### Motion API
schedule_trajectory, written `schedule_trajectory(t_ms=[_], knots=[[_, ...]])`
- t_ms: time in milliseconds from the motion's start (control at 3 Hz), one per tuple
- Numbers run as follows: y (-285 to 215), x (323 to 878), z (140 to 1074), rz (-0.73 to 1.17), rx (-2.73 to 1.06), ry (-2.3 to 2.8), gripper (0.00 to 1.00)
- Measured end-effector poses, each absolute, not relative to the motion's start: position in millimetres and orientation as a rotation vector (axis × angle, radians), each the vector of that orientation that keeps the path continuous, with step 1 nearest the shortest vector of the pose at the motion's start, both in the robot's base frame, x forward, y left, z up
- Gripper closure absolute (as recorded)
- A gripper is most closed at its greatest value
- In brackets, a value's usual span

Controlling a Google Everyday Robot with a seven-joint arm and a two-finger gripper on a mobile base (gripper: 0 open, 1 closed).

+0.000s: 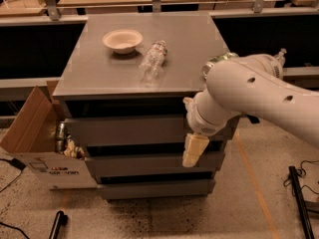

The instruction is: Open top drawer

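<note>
The top drawer is the widest of three plain grey drawer faces stacked under the grey cabinet top. Its flat face sits just below the top's front edge, with a dark gap above it. My gripper is the cream-coloured end of the white arm. It hangs down in front of the cabinet's right part, over the lower right of the top drawer's face and the gap above the middle drawer. The bulky white arm hides the drawer's right end. The bottom drawer is the narrowest.
On the cabinet top lie a white bowl and a clear plastic bottle on its side; a green can peeks out behind the arm. An open cardboard box with cans stands at the cabinet's left. Cables and a black stand are on the floor at right.
</note>
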State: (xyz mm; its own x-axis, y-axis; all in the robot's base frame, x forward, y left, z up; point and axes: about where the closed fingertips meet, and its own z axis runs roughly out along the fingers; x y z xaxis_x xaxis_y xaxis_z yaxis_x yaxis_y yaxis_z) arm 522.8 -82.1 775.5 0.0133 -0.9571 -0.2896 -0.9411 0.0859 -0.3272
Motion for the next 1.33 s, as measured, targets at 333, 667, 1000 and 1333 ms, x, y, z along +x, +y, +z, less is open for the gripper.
schedule_trajectory(t_ms=[333, 667, 1000, 1333], knots=[[-61.2, 545.5, 730.9, -0.073, -1.908, 1.892, 0.00], [-51.3, 558.8, 709.1, -0.088, -1.941, 1.868, 0.00], [-44.7, 572.5, 692.6, -0.081, -1.956, 1.856, 0.00], [-44.2, 585.3, 679.6, -0.068, -1.954, 1.869, 0.11]])
